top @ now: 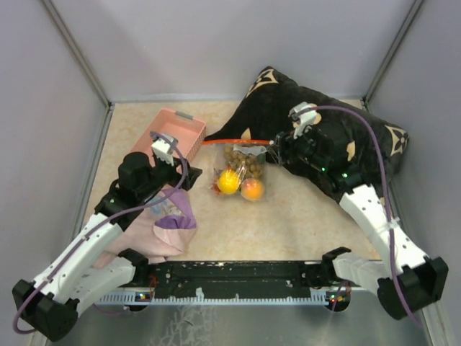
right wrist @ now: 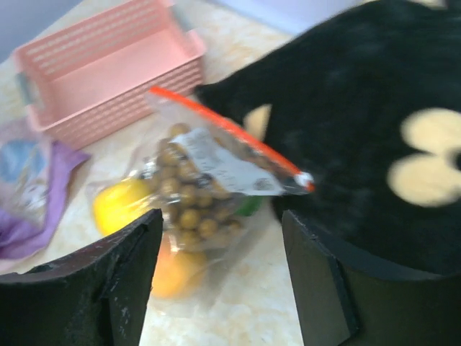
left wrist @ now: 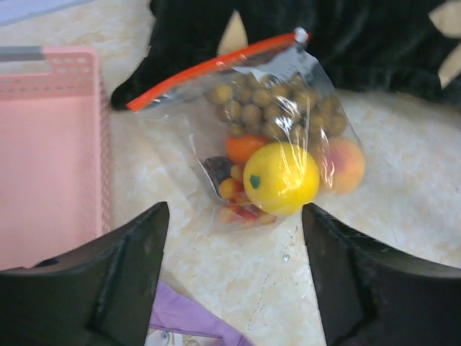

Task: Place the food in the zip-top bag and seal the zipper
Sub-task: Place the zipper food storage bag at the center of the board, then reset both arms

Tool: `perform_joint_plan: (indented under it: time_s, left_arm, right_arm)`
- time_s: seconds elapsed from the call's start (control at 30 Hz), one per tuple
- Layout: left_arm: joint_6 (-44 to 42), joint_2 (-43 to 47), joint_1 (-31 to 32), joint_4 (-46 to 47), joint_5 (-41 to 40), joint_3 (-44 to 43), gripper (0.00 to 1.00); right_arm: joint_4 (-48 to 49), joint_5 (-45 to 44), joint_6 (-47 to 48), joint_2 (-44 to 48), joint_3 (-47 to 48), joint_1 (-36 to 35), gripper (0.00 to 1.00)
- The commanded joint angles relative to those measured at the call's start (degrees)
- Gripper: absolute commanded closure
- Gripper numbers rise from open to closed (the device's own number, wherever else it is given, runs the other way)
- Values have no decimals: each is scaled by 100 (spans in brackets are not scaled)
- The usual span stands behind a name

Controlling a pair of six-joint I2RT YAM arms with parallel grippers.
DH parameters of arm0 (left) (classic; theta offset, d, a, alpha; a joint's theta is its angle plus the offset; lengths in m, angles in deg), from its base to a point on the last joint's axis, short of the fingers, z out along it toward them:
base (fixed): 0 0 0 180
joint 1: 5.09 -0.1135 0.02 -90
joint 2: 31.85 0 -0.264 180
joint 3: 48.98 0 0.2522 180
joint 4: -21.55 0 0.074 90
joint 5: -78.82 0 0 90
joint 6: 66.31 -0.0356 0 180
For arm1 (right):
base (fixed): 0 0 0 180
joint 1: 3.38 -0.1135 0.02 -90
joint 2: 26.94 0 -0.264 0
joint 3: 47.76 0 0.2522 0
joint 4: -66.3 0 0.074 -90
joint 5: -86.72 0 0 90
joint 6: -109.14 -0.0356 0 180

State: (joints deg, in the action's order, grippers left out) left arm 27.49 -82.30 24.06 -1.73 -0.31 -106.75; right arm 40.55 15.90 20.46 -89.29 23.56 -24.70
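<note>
We reckon the table (top: 302, 216) stuff is basically sorted: the zip-top bag (top: 241, 169) lies between the black cushion (top: 274, 97) and the pink basket (top: 189, 130) with the food (left wrist: 281, 176) inside, so we'd just check the zipper (left wrist: 209, 68) is sealed right to its white slider (left wrist: 300, 34), since the left gripper (left wrist: 234, 213) and right gripper (right wrist: 222, 216) both hang spread apart, gripping nothing.

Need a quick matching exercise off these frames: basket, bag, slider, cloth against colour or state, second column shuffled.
Things:
1. basket
2. bag
3. slider
4. cloth

Colour or state:
A. clear, fruit inside
B. pink, looks empty
C. purple
D. white, at the zipper's end

Pairs: 1-B, 2-A, 3-D, 4-C
</note>
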Motion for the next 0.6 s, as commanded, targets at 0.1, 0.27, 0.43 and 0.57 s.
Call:
perform_joint_plan:
  time_s: [0.1, 0.27, 0.43, 0.57]
  left_arm:
    - [1127, 467, -173, -870, -2435, -441, 1]
    - [1581, 956, -510, -1578, -3156, -999, 0]
    - [1259, 1795, -510, -1835, -4122, -1398, 0]
    - [672, 2533, -513, -1626, -4371, -1428, 0]
  right_arm:
    - [-12, -3334, -491, 1534, -312, -4, 28]
    - [-280, -4520, -462, 2630, -591, -4, 27]
    - [-790, -5305, -482, 3495, -575, -4, 27]
    - [-910, -5460, -352, 3845, -515, -4, 27]
